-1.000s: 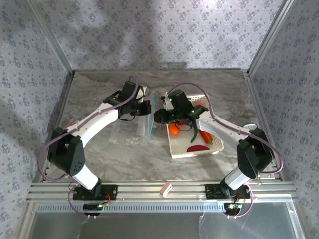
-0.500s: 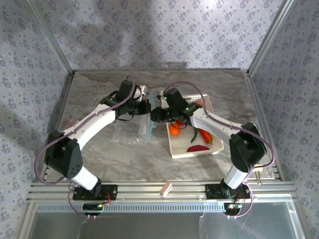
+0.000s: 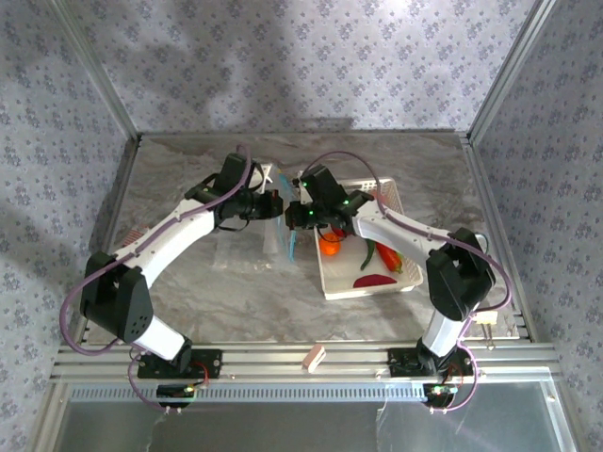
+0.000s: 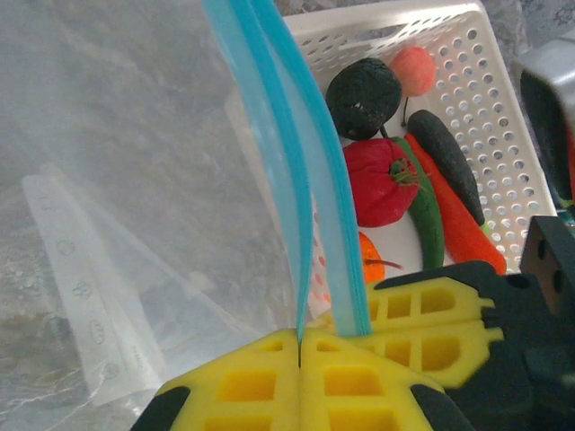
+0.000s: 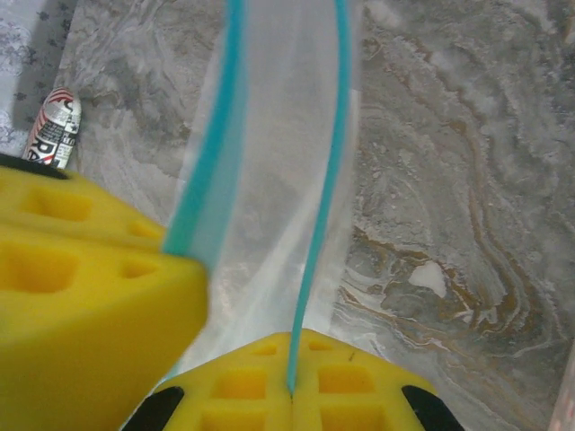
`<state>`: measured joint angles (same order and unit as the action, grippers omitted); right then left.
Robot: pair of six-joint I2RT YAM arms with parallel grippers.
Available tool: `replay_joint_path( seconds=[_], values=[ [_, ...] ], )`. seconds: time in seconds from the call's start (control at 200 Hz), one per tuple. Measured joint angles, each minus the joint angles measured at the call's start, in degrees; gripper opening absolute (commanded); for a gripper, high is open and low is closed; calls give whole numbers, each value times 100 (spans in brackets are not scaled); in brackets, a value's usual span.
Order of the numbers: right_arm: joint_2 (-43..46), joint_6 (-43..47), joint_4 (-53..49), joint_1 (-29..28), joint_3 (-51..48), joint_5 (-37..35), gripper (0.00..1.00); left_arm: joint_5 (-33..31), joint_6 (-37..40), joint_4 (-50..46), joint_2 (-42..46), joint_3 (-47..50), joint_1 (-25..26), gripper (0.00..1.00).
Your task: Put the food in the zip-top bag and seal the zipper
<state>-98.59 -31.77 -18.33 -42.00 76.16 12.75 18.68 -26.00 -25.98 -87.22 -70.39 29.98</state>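
The zip-top bag (image 3: 247,249) lies crinkled on the marble, its mouth lifted between my two grippers. My left gripper (image 3: 279,208) (image 4: 299,341) is shut on one lip of the blue zipper (image 4: 269,135). My right gripper (image 3: 295,216) (image 5: 289,391) is shut on the other lip of the zipper (image 5: 331,153), so the mouth stands slightly parted. The food sits in the white basket (image 4: 499,99): a red tomato (image 4: 375,172), a dark round piece (image 4: 362,95), a long green vegetable (image 4: 424,215), a red chili (image 4: 458,224) and an orange (image 3: 329,247).
The basket (image 3: 332,280) stands right of the bag, under my right arm. A small red-and-white labelled item (image 5: 54,130) lies on the table beyond the bag. A pale block (image 3: 313,356) rests on the front rail. Metal frame posts and patterned walls enclose the table.
My right gripper has moved slightly left at the bag's mouth and shut on the zipper's lip. The left gripper kept its hold.
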Motion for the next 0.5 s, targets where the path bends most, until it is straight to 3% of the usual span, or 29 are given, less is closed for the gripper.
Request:
replay_joint_path(
  seconds=[0.175, 0.5],
  values=[
    [15, -57, -15, -70, 2, -151, 2, -90, 59, -160, 81, 11, -11, 21],
    [87, -190, -4, -96, 2, -293, 2, -197, 63, -341, 332, 116, -13, 21]
  ],
)
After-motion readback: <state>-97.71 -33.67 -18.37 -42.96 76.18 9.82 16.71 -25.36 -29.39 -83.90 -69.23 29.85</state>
